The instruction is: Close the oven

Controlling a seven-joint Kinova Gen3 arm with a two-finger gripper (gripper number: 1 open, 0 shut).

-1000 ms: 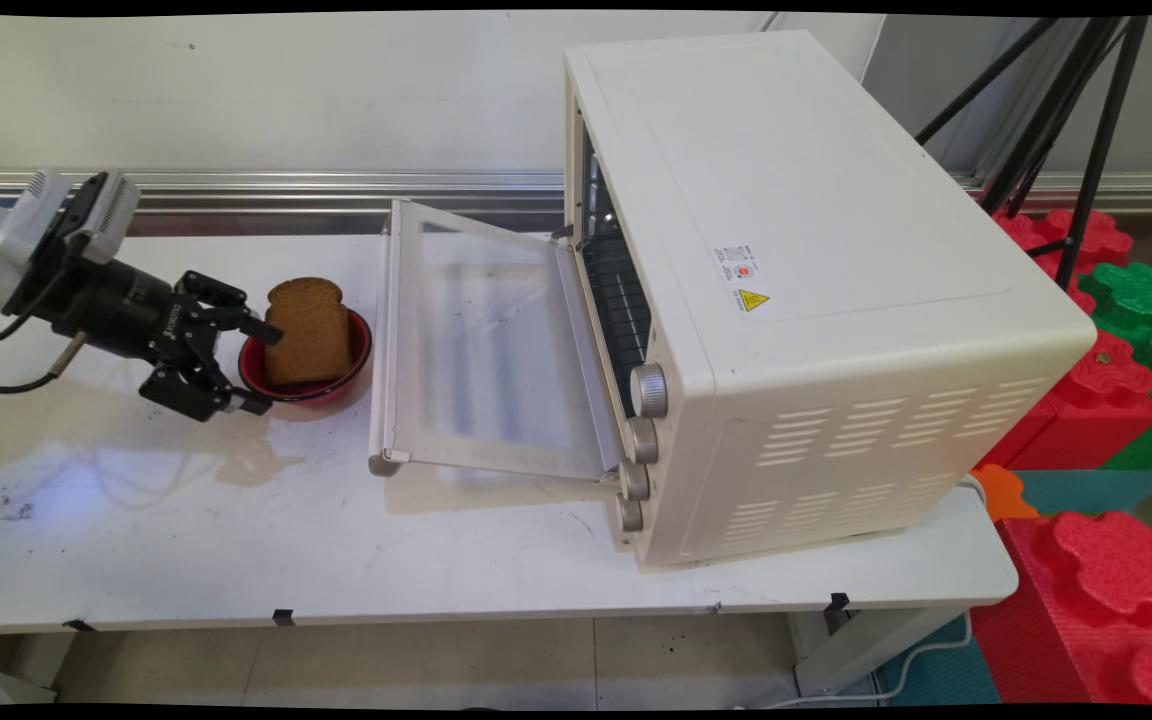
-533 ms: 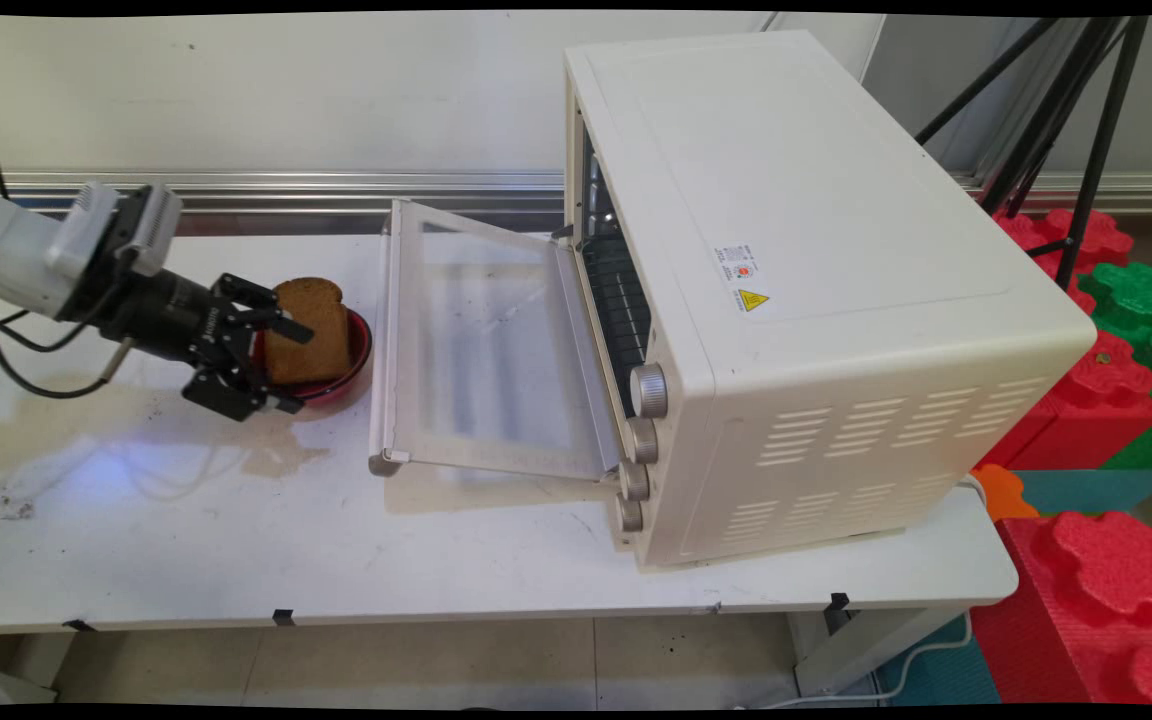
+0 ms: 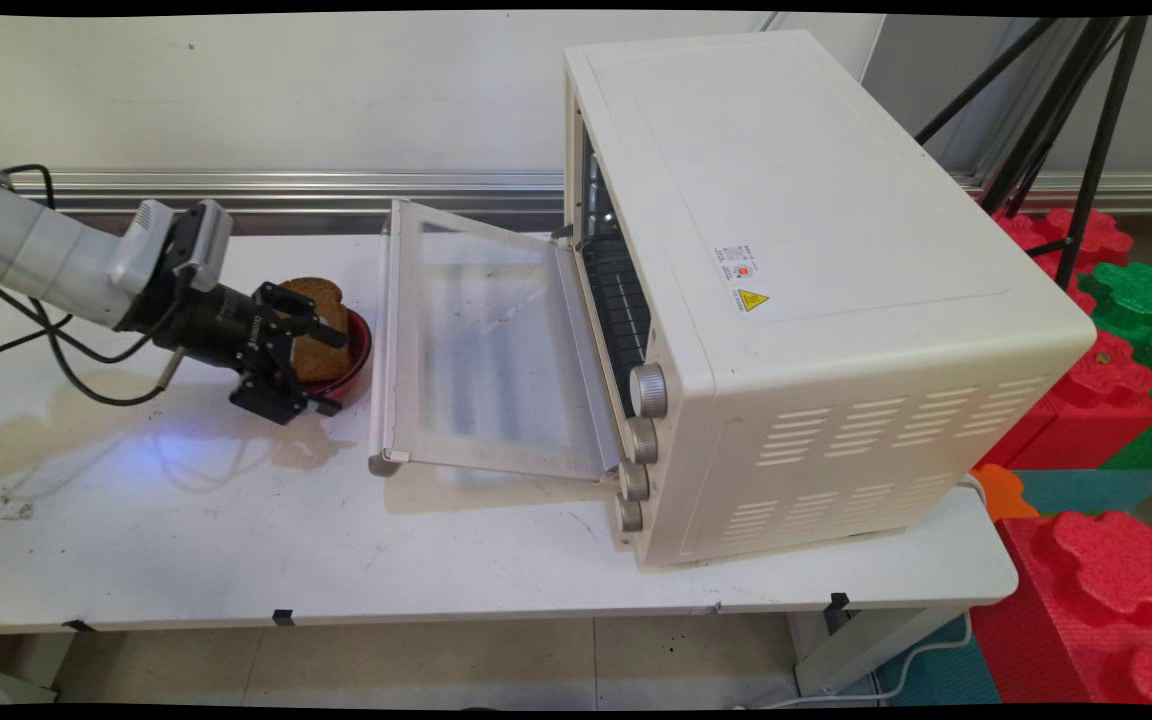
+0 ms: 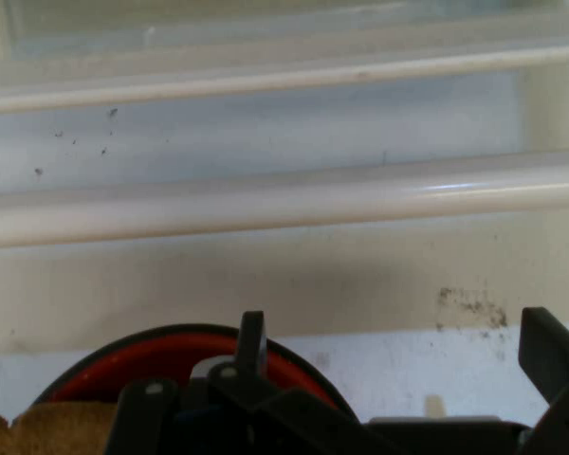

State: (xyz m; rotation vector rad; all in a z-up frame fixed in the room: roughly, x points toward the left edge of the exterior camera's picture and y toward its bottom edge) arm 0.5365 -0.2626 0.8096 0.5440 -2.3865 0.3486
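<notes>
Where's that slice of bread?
Main view, left side: the bread stands in a red bowl beside the oven door, with the end effector astride the bowl's rim.

The bowl [image 3: 356,345] looks glossy red, like glazed ceramic or plastic; the bread [image 3: 321,330] in it is brown, rough and porous. The tool [image 3: 328,372] is matt black. At its 3 o'clock the oven [image 3: 816,300] is smooth cream painted metal, its door [image 3: 486,350] clear glass, its knobs [image 3: 648,390] brushed metal. The surface [image 3: 336,540] is white, smooth, faintly shiny, scuffed.
</notes>
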